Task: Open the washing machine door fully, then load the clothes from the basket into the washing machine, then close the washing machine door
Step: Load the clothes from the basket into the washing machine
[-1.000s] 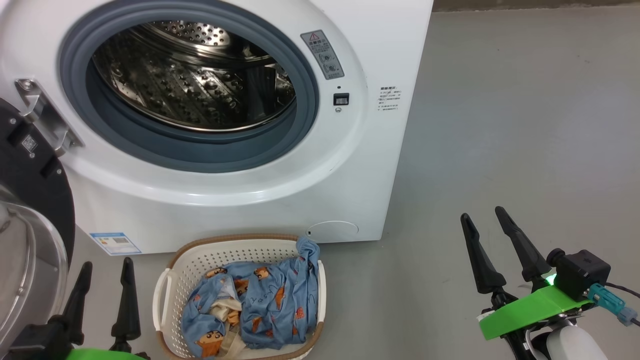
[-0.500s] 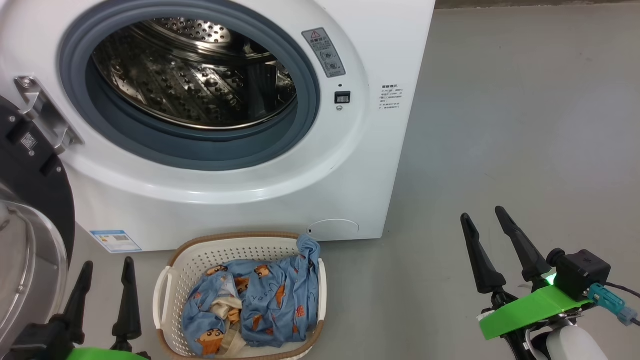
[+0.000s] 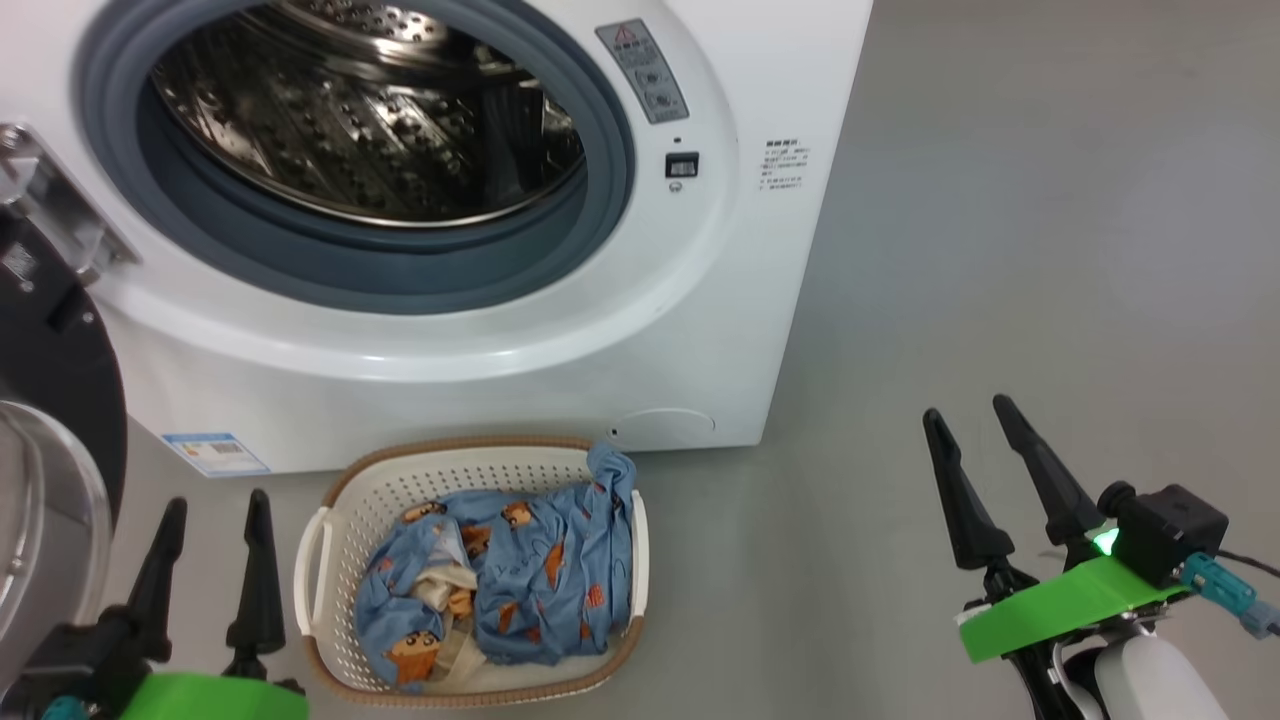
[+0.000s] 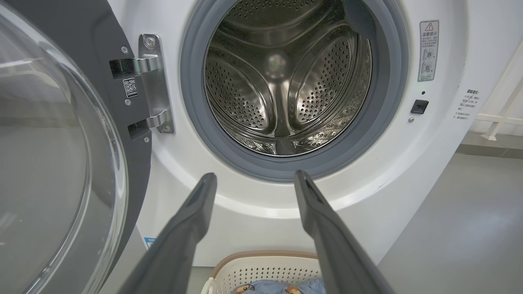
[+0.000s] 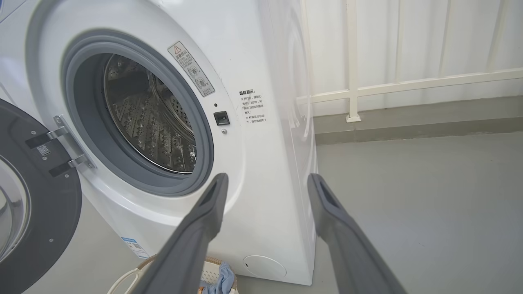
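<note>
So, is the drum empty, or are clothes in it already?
Empty. The drum shows bare perforated steel with no fabric inside; the clothes lie bundled in the basket before the washing machine.

White, steel and blue-grey are seen on the washing machine (image 3: 500, 380).
The body is finished in plain white, the gasket (image 3: 600, 200) in grey-blue, and the drum (image 3: 370, 110) in shiny steel dotted with rows of small holes; glossy black is shown on the washing machine door (image 3: 60, 380). A cream-white grid of perforations is carried by the basket (image 3: 400, 500), edged by a brown woven rim. The clothes (image 3: 540, 590) are printed light blue with orange-brown cartoon figures, and a cream piece is bundled in. Black is worn by the fingers of the left gripper (image 3: 215, 505) and right gripper (image 3: 968, 407), the 2 mounted on bright green. The floor (image 3: 1000, 250) is laid in flat grey.
</note>
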{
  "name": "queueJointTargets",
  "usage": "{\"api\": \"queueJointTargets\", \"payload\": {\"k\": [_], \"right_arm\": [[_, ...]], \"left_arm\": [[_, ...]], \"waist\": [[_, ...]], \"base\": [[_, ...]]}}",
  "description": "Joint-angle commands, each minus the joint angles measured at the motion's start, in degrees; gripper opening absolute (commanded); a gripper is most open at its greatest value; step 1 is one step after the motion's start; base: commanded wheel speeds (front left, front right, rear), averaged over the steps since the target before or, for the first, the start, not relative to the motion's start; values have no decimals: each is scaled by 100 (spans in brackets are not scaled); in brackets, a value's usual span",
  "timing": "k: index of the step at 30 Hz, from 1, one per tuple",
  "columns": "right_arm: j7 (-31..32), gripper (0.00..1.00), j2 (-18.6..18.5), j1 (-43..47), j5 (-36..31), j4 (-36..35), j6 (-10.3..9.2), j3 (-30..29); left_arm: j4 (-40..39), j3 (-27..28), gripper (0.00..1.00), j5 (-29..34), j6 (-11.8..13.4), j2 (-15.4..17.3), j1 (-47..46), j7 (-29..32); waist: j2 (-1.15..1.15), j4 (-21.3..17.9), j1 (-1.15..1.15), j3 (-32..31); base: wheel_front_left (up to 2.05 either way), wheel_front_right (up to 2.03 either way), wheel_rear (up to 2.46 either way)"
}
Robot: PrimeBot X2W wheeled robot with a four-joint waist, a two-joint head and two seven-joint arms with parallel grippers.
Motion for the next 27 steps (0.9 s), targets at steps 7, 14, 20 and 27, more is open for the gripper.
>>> {"api": "queueJointTargets", "payload": {"k": [7, 14, 20, 27], "right_arm": [[-69, 100, 40, -326, -100, -241, 52, 64], [-69, 100, 82, -559, -171, -347, 52, 53], [-69, 100, 139, -773, -224, -405, 52, 28], [-69, 100, 176, -1009, -285, -482, 52, 4]], "left_arm": [[-2, 68, 100, 16, -47, 138, -529, -70], [308, -41, 100, -72, -54, 229, -912, -70], [639, -221, 100, -194, -57, 301, -1313, -70], [1227, -644, 100, -528, -58, 469, -1835, -70]], "waist": [[0, -89, 0, 586], [0, -192, 0, 1197], [0, -260, 0, 1748], [0, -298, 0, 2292]], "base": [[0, 0, 0], [0, 0, 0], [0, 0, 0], [0, 0, 0]]}}
